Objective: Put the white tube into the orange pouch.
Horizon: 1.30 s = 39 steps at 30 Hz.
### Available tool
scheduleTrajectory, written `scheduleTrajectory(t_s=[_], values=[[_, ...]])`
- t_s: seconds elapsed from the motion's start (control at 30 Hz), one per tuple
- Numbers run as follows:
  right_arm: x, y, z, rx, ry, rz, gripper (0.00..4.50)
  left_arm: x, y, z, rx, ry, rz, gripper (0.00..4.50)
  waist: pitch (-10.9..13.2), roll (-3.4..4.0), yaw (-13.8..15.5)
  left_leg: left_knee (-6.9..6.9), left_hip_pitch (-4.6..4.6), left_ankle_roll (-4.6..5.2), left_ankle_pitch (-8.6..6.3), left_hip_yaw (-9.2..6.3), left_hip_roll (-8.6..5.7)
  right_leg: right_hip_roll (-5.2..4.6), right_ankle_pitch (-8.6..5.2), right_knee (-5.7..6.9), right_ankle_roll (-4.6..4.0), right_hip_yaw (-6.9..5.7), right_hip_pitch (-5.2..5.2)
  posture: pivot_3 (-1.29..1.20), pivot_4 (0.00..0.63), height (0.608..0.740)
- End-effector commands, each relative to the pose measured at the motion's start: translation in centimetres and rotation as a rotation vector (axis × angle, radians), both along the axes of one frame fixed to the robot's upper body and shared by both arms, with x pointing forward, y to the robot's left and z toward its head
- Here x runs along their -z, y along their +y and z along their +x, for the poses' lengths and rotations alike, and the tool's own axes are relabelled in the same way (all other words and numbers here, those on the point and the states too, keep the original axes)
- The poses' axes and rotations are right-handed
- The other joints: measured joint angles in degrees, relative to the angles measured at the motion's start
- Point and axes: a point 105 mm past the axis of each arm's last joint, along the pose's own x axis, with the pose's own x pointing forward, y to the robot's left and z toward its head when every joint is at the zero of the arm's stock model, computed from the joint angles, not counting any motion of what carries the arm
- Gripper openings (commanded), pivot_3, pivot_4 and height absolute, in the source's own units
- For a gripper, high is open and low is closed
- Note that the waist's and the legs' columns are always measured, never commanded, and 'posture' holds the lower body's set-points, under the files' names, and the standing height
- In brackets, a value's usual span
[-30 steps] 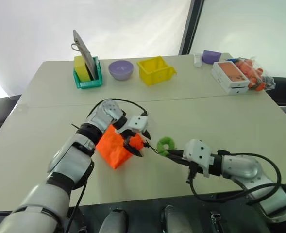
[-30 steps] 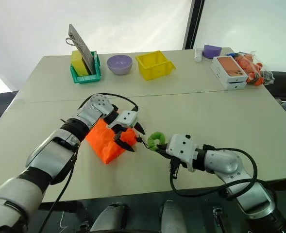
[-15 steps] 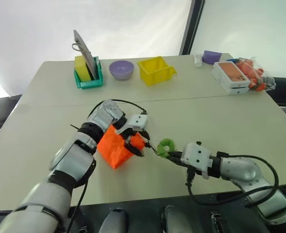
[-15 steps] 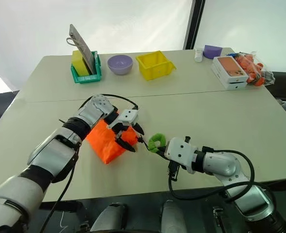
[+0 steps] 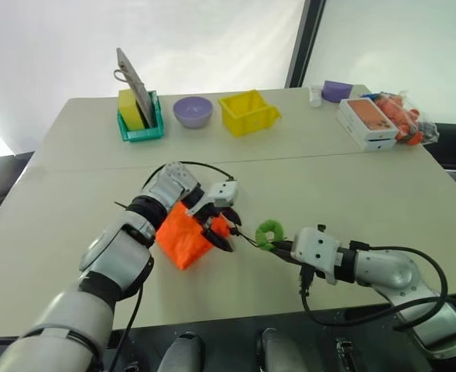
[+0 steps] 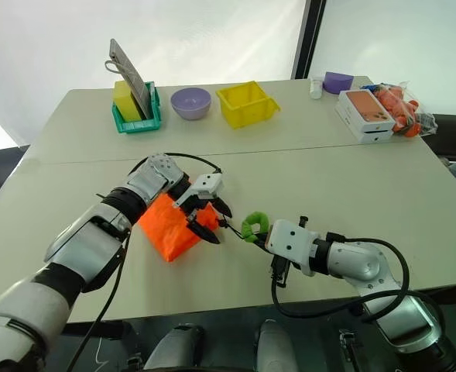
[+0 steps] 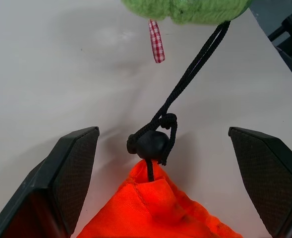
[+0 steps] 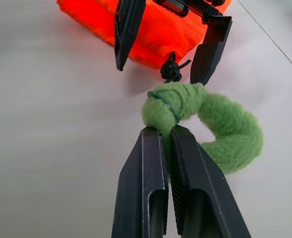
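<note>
R gripper point(image 8: 166, 136) pinching green ring point(image 8: 220, 126), orange pouch point(image 5: 183, 236) cinched

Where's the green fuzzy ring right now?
The green fuzzy ring sits mid-table, pinched in the right tool, just right of the orange fabric pouch.

The orange pouch point(image 7: 155, 213) has a black cord point(image 7: 195, 64), a green fuzzy ring point(image 8: 220, 124) and a red-and-white checked tag point(image 7: 156, 40).

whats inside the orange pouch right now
Cannot be seen: the orange pouch has its mouth cinched at the black toggle, and the fabric covers whatever is inside.
</note>
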Motion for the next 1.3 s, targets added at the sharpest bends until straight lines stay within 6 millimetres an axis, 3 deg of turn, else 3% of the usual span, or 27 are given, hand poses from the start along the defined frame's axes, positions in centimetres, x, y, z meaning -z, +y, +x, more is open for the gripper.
scheduleTrajectory(t_s=[0.03,0.23,0.47,0.8,1.3], values=[[-1.3,0.5,-0.1,-0.024,-0.059,-0.002,0.00,-1.4,-0.5,0.2,0.028,-0.039,-0.013,3.13,0.00,0.00,-0.01,0.00,0.00,0.00,0.00,0.00,0.00,0.00,0.00,0.00,0.00,0.00,0.00,0.00,0.150,0.740],[-1.6,0.5,0.1,-0.025,-0.075,-0.001,0.00,-1.0,0.1,0.3,0.029,-0.050,0.012,0.28,0.00,0.00,-0.03,0.00,0.00,0.00,0.00,0.00,0.00,0.00,0.00,0.00,0.00,0.00,0.00,0.00,0.150,0.740],[-2.6,0.3,1.2,0.014,-0.140,0.030,0.00,-1.4,0.4,0.5,0.016,-0.070,-0.021,0.28,-0.01,0.01,0.00,0.01,0.00,0.00,0.00,0.00,0.00,0.00,0.00,0.01,0.00,0.00,0.00,0.00,0.150,0.740],[-4.3,-1.2,4.7,0.175,-0.274,0.079,0.00,-2.5,0.8,1.0,-0.065,-0.131,-0.171,0.28,-0.02,0.03,-0.06,0.02,0.03,0.00,0.01,-0.01,0.00,0.00,0.01,0.09,-0.01,0.01,0.00,0.00,0.150,0.740],[-5.1,-0.4,5.3,0.142,-0.334,0.091,0.00,-3.4,1.6,1.9,-0.165,-0.224,-0.253,0.28,-0.04,0.05,-0.13,0.03,0.07,0.00,0.01,-0.01,-0.01,0.01,0.02,0.13,0.00,0.02,0.02,0.00,0.150,0.740]])
